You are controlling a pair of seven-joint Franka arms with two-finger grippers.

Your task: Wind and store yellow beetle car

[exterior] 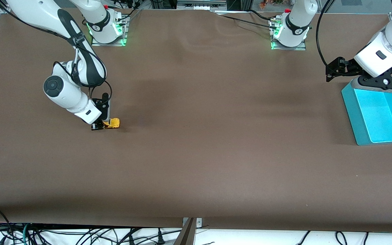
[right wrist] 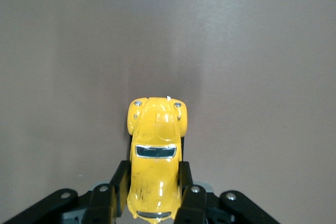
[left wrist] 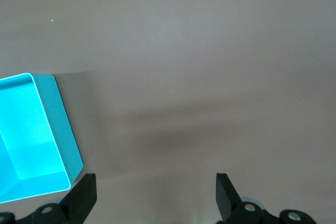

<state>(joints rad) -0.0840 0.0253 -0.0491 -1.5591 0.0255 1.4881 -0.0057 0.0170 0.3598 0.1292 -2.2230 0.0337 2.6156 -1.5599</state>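
The yellow beetle car (exterior: 113, 123) sits low at the brown table surface toward the right arm's end. My right gripper (exterior: 102, 125) is shut on it, its black fingers (right wrist: 121, 182) pressed against both sides of the rear of the car (right wrist: 156, 153), whose nose points away from the wrist. My left gripper (left wrist: 155, 195) is open and empty, held above the table beside the turquoise bin (exterior: 379, 115), at the bin's end farther from the front camera. The left arm waits there.
The turquoise bin (left wrist: 31, 140) is empty and stands at the left arm's end of the table. Brown table mat (exterior: 216, 153) spreads between the car and the bin. Cables hang along the table's near edge.
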